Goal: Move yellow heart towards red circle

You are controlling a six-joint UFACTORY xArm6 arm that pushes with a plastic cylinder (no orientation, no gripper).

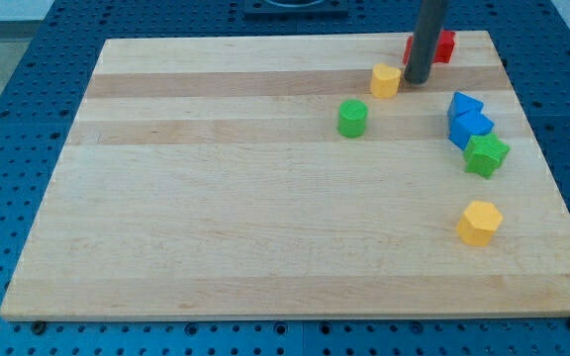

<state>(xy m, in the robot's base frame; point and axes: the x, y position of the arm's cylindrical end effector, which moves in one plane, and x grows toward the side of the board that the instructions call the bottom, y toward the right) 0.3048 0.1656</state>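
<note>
The yellow heart point(385, 80) lies near the view's top right on the wooden board point(216, 218). A red block point(443, 45) sits at the board's top edge, up and to the right of the heart. The rod hides part of it, so I cannot make out its shape. My tip point(416, 81) rests on the board just to the right of the yellow heart, close to or touching its right side. It stands below the red block, between the two.
A green cylinder point(352, 118) lies below and left of the heart. At the right are a blue triangle point(466, 103), another blue block point(470, 129) and a green star point(486, 154), packed together. A yellow hexagon point(479, 222) lies lower right.
</note>
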